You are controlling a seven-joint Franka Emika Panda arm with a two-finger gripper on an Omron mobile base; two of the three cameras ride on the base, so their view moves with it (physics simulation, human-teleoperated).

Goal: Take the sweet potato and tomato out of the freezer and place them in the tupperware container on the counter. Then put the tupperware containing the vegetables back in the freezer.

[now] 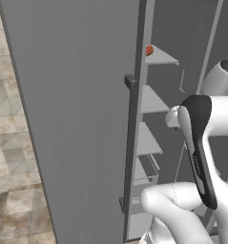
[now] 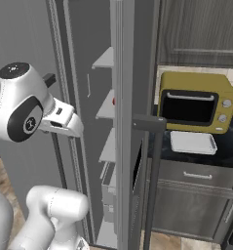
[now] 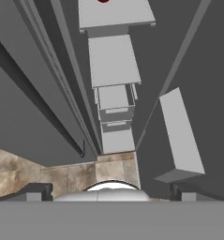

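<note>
While the freezer (image 1: pixel 87 119) stands with its doors swung wide, the claw (image 3: pixel 111 190) hangs spread and empty, looking down the stack of pale shelves (image 3: pixel 112 58) toward the tiled floor (image 3: pixel 62 176). On the top shelf, at its left edge beside the door, sits the sweet potato (image 1: pixel 149 49). A dark red sliver (image 3: pixel 103 1) shows at the far edge of the uppermost shelf in the hand view; I cannot tell which vegetable. At the bench's (image 2: pixel 230 146) front edge lies the tupperware container (image 2: pixel 193 142), just before the yellow microwave (image 2: pixel 196 101).
</note>
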